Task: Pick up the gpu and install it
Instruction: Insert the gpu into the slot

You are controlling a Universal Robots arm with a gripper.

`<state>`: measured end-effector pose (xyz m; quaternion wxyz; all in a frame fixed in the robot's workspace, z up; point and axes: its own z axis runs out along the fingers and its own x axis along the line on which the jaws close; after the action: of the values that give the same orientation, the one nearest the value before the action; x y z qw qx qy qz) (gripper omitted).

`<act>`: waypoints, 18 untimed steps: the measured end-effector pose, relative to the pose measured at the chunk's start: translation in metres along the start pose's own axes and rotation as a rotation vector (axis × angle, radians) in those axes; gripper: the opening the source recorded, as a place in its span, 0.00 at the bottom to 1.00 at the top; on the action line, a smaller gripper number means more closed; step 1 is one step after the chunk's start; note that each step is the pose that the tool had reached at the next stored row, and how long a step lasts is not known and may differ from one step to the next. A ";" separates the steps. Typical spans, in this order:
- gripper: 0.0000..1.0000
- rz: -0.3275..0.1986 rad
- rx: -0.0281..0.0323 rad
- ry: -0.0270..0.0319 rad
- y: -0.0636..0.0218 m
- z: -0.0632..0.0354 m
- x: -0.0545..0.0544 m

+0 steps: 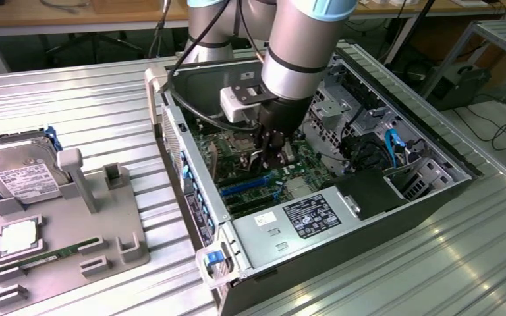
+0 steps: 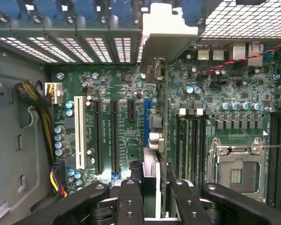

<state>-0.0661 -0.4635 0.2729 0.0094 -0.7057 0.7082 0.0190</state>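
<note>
Close to the wrist camera, the gripper (image 2: 150,192) has its two black fingers (image 2: 129,201) clamped on the gpu (image 2: 152,140), which shows edge-on as a thin dark card running away from the jaws, its silver bracket (image 2: 166,35) at the far end against the slotted back wall of the case. Beneath the card lies the green motherboard (image 2: 117,93), the card standing over the blue slot (image 2: 147,122). In the exterior view, the arm (image 1: 292,59) reaches down into the open computer case (image 1: 429,191) on the metal table (image 1: 86,99), with a hard drive (image 1: 16,174) on the grey holder tray (image 1: 103,224) towards that view's left.

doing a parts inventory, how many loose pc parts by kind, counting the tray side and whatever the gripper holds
hard drive: 1
cpu: 1
memory stick: 1
gpu, held in the gripper: 1
total: 4
</note>
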 end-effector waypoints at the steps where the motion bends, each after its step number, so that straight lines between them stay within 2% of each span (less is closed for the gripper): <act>1: 0.28 0.000 0.0001 -0.0002 0.0003 0.0006 0.000; 8: 0.28 0.000 0.0000 0.0001 0.0051 0.0055 0.001; 18: 0.28 0.000 0.0000 0.0001 0.0111 0.0173 0.002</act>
<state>-0.0775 -0.4644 0.2557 0.0094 -0.7057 0.7082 0.0190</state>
